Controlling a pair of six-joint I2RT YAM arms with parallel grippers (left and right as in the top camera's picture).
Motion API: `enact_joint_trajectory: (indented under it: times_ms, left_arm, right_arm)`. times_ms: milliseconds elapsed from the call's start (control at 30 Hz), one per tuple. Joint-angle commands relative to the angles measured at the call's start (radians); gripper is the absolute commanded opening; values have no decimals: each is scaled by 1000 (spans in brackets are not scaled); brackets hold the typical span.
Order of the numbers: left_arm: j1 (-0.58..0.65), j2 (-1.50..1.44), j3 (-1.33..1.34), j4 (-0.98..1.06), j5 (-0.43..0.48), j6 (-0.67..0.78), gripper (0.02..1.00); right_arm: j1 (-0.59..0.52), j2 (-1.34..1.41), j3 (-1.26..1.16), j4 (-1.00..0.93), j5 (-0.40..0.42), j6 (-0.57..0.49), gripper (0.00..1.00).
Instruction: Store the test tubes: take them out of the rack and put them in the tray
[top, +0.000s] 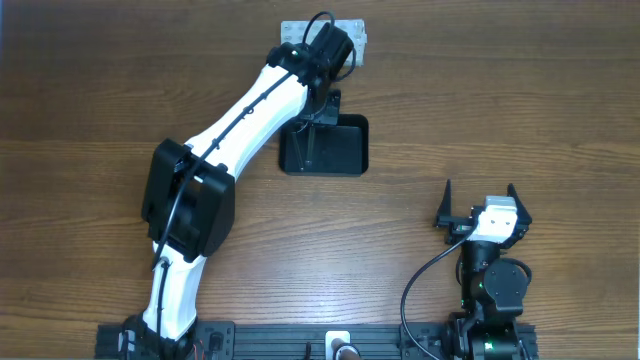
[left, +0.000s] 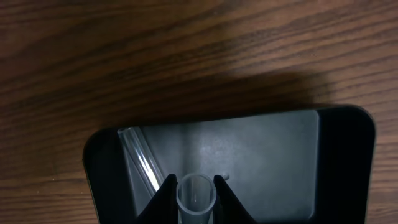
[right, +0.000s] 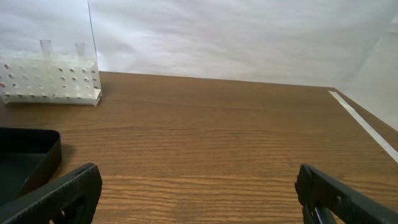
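Left gripper (left: 193, 182) clamped on a test tube (left: 196, 202), open mouth toward the wrist camera, hanging over the black tray (left: 346, 168): placed for a release inside the walls. Tube's tilt hard to judge end-on, probably near upright. Second tube (left: 140, 158) lying along one tray wall. Rack (right: 50, 81) at the far table edge, with two tubes (right: 45, 46) standing in it. Right gripper (top: 480, 190) spread wide, holding nothing, parked by own base, well apart from tray, likely to leave working room.

The table (top: 520, 100) is brown wood, grain showing, smooth with a faint sheen. The tray (left: 345, 162) looks like black plastic — its floor dully glossy. The test tube (left: 196, 194) is clear and glassy; the rack (right: 50, 81) — white, matt plastic.
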Motion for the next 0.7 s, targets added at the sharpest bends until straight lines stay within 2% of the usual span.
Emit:
enact_joint_trajectory:
  times_ms: [33, 700]
  left_arm:
    - [8, 6, 0, 4, -34, -21, 40]
    - [3, 23, -27, 16, -41, -22, 66]
  right_arm:
    - [-8, -9, -6, -1, 10, 2, 991]
    - [-8, -9, -6, -1, 10, 2, 991]
